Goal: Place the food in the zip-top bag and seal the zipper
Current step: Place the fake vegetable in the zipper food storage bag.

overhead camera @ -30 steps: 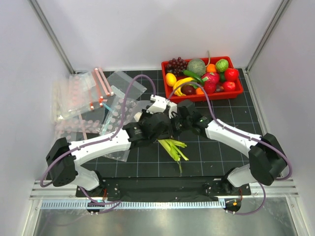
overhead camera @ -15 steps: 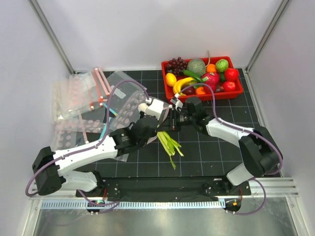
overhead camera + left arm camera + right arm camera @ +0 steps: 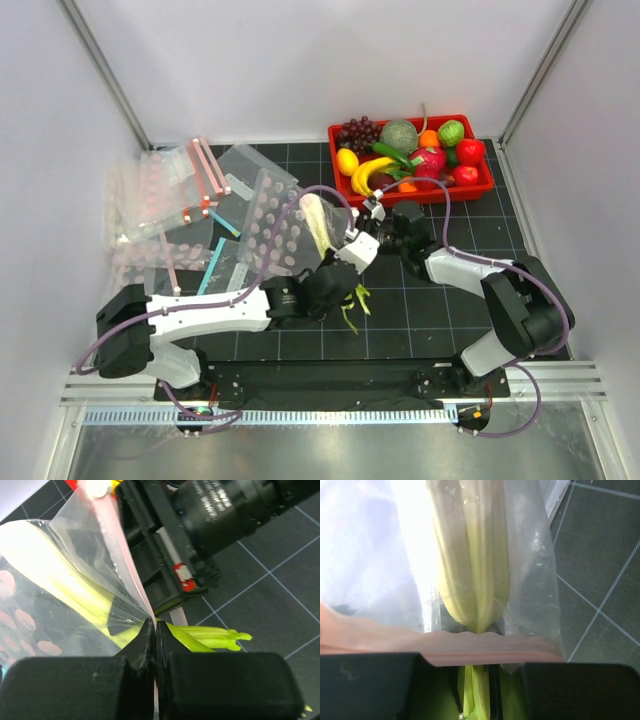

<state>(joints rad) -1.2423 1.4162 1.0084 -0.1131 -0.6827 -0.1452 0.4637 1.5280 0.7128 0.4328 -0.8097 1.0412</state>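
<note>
The clear zip-top bag (image 3: 272, 222) lies at the table's middle, mouth toward the grippers. The pale-green celery (image 3: 315, 222) is inside it; its leafy end (image 3: 350, 303) sticks out past the mouth. My left gripper (image 3: 345, 258) (image 3: 154, 625) is shut on the pinkish zipper strip (image 3: 131, 565). My right gripper (image 3: 372, 228) (image 3: 472, 662) is at the mouth; its jaws stand apart, with the strip (image 3: 470, 642) lying across them and the celery (image 3: 475, 560) passing between. The lemon (image 3: 347, 160), apple (image 3: 470, 151) and dark green vegetable (image 3: 392, 152) sit in the tray.
The red tray (image 3: 412, 197) at the back right also holds a banana (image 3: 365, 172), grapes (image 3: 358, 131) and other toy produce. Several spare clear bags (image 3: 160, 190) with pink strips are piled at the back left. White walls enclose the table.
My left gripper has moved right and nearer with the bag's mouth. The celery stalk now lies inside the bag. My right gripper has shifted slightly toward the tray.
</note>
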